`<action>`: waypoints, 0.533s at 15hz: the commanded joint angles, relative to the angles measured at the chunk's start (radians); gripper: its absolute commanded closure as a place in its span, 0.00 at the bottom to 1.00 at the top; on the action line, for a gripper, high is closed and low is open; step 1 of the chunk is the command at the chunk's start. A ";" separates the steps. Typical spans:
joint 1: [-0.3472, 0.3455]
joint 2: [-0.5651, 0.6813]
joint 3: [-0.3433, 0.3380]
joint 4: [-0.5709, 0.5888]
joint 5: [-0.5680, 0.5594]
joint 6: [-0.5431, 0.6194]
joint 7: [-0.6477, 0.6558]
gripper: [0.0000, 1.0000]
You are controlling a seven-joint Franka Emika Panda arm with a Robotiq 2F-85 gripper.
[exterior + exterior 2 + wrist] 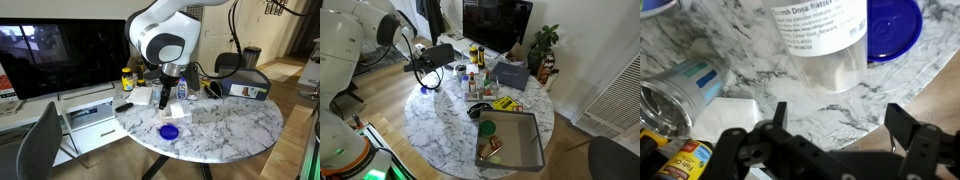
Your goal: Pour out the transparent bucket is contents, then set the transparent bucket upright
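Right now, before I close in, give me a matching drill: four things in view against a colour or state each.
1 transparent bucket
2 disc
3 gripper
4 tray

a open, empty
b grey, rectangular
c blue, lying flat
d clear, white label

Pairs: 1-d, 2-c, 3-a, 4-b.

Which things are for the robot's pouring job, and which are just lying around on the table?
For the job: transparent bucket; gripper, open.
Just lying about: blue disc; clear jar; grey tray; blue box.
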 commanded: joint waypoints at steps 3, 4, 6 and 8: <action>-0.008 0.137 0.018 0.129 0.006 0.038 -0.193 0.00; -0.005 0.157 0.019 0.152 0.006 0.046 -0.229 0.00; -0.001 0.195 0.026 0.199 0.009 0.060 -0.302 0.00; 0.007 0.233 0.024 0.247 0.014 0.094 -0.360 0.00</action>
